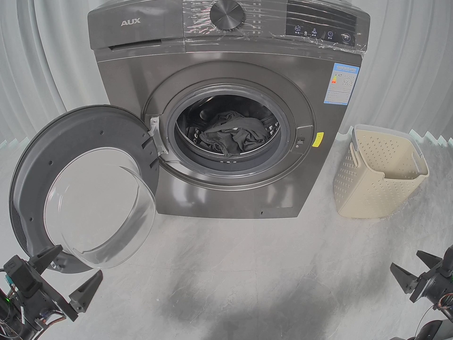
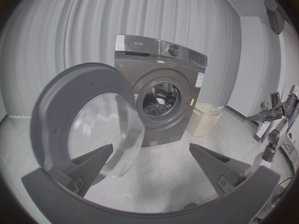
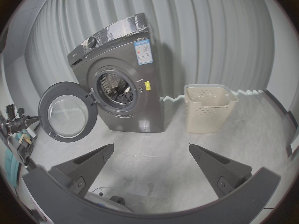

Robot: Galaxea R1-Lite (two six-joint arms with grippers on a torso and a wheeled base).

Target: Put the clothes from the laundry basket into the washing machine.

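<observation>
Washing machine [image 1: 141, 29] faces the robot, its door [image 1: 61, 142] swung wide open to the left. The laundry basket [image 1: 377, 185] stands upright just right of it. The dark clothes [image 1: 233, 135] sit in the drum, the heap stretched side to side. Left gripper [image 1: 79, 260] and right gripper [image 1: 406, 259] both hang low with fingers spread, holding nothing.

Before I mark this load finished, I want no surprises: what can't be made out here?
Bottom of the beige perforated plastic laundry basket: right wrist view, hidden by its near wall.
Drum depths of the grey front-loading washing machine: head view, dark behind the crumpled black clothes.
</observation>
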